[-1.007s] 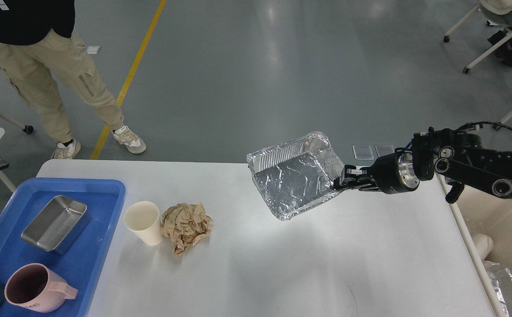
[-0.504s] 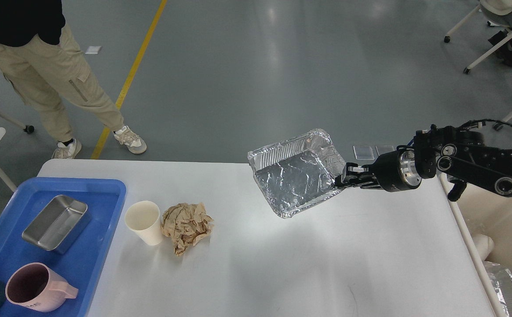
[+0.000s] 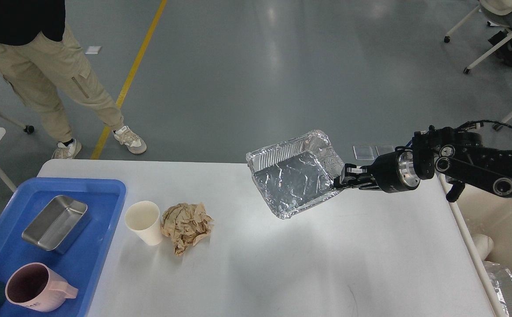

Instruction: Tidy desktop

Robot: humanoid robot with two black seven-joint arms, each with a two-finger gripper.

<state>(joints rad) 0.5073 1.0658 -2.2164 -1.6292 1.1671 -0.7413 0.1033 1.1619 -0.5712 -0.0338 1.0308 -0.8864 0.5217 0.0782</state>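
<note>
The white desktop (image 3: pixel 282 264) fills the lower part of the head view. My right gripper (image 3: pixel 341 181) reaches in from the right and is shut on the right rim of a crinkled foil tray (image 3: pixel 293 176), which hangs tilted above the desktop's far edge. A white paper cup (image 3: pixel 144 221) stands left of centre, with a crumpled brown paper ball (image 3: pixel 186 226) touching its right side. My left gripper is out of view.
A blue tray (image 3: pixel 102 229) at the left holds a steel pan (image 3: pixel 56 222) and a pink mug (image 3: pixel 38 288). A person (image 3: pixel 49 75) stands beyond the far left corner. A bin with foil (image 3: pixel 504 281) sits off the right edge. Chairs (image 3: pixel 502 31) stand far right.
The foil tray in my right gripper hangs as before. The person's legs have shifted a little.
</note>
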